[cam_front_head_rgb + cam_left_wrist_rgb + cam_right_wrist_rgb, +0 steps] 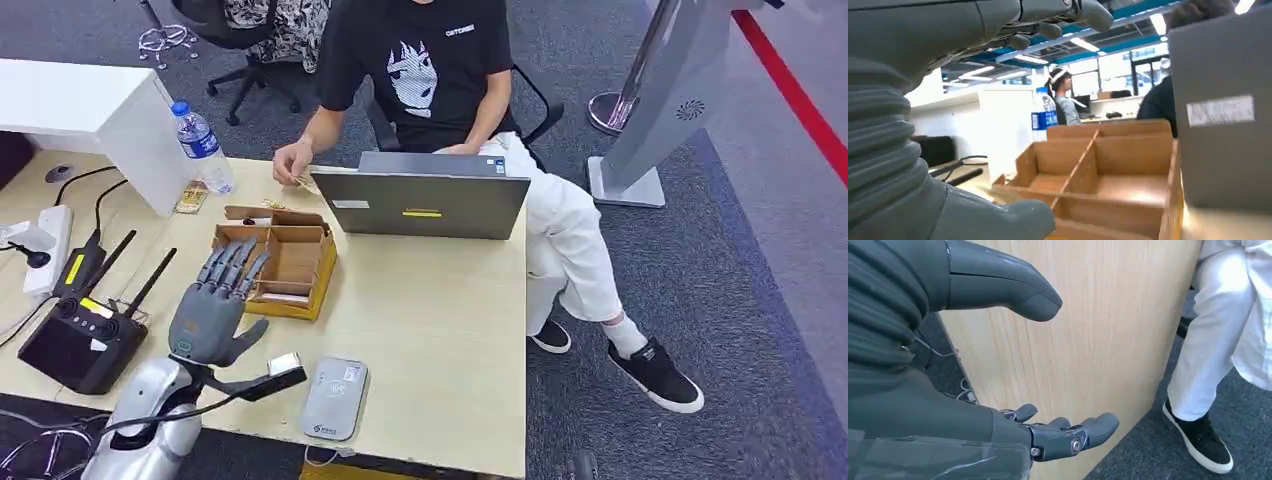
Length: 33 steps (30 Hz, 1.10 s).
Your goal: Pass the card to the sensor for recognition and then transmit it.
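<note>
left hand (212,300) hovers wide open and empty by the wooden box (290,262), so the card has been let go into the box, next it probably needs to draw back.

You have a pale wood-grain table (440,300) carrying a tan cardboard box (290,262), a silver-grey sensor pad (335,398) and a grey laptop (420,205) — yellow label on its lid. Far left, the clear bottle (203,145) wears a blue cap and label — the carpet (740,270) is dark grey.

From my left wrist camera I see my left hand (948,100), fingers spread and holding nothing, above the near edge of the divided cardboard box (1108,185). Beyond the box stands a water bottle (1044,114); beside it, a grey laptop lid (1223,110).
</note>
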Each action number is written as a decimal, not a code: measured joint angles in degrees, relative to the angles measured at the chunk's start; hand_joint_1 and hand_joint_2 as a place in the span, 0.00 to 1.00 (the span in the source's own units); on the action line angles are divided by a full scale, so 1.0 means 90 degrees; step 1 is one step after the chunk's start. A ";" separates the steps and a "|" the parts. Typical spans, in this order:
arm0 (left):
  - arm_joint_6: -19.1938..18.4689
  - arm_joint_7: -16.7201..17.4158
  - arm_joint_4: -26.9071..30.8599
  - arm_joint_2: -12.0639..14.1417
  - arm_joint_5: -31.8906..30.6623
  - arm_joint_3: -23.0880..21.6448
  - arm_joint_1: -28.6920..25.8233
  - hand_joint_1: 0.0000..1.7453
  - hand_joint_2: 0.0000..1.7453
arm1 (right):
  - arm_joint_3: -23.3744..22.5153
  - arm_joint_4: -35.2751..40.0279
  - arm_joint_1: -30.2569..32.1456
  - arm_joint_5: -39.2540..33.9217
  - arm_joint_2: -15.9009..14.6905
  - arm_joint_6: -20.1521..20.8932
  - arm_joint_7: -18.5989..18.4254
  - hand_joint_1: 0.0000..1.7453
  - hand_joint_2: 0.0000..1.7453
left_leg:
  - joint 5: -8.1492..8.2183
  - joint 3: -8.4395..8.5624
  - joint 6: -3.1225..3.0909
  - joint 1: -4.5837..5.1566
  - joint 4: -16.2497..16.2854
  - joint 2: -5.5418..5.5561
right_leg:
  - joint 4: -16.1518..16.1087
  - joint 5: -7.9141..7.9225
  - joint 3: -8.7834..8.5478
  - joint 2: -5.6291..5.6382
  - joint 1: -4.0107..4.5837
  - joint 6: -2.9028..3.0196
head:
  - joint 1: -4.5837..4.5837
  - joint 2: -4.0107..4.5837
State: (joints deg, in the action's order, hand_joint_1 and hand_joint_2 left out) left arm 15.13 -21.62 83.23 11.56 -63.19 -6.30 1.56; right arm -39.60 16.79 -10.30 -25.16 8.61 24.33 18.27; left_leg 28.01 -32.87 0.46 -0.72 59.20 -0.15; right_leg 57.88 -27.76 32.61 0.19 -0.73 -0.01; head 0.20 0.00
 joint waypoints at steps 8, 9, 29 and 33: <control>-0.0002 0.0292 0.0233 0.0508 -0.0211 -0.0141 -0.0516 0.00 1.00 | -0.0002 0.0000 0.0023 -0.0085 -0.0002 0.0024 0.0036 0.00 1.00 | -0.0002 0.0001 0.0001 0.0000 0.0000 0.0000 | 0.0001 0.0003 -0.0001 0.0000 0.0000 0.0001 | 0.0000 0.0000; 0.0000 0.0337 0.0240 0.0554 -0.0228 -0.0141 -0.0550 0.00 1.00 | -0.0002 0.0000 0.0029 -0.0080 -0.0002 0.0024 0.0036 0.00 1.00 | -0.0002 0.0001 0.0001 0.0000 0.0000 0.0000 | 0.0001 0.0003 -0.0001 -0.0001 0.0000 0.0001 | 0.0000 0.0000; 0.0726 0.0515 -0.0864 0.0439 -0.0684 0.0491 0.0157 0.00 1.00 | 0.0027 0.0000 -0.0032 0.0053 0.0002 -0.0082 -0.0012 0.00 1.00 | -0.0005 0.0000 -0.0001 0.0000 0.0001 0.0006 | 0.0002 0.0005 -0.0003 -0.0005 0.0000 -0.0001 | 0.0000 0.0000; 0.0726 0.0461 -0.1088 0.0369 -0.0724 0.0534 0.0259 0.00 1.00 | 0.0032 0.0000 -0.0041 0.0058 0.0010 -0.0085 -0.0015 0.00 1.00 | -0.0005 -0.0001 -0.0001 0.0001 0.0001 0.0006 | 0.0001 0.0005 -0.0003 -0.0005 0.0000 -0.0001 | 0.0000 0.0000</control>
State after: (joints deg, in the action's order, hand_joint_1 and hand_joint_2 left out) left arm 21.66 -17.46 73.44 14.89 -69.70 -1.49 3.89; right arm -39.32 16.79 -10.68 -24.63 8.70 23.56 18.14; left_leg 27.97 -32.88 0.45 -0.72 59.21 -0.10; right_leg 57.89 -27.72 32.58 0.15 -0.74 -0.02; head 0.20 0.00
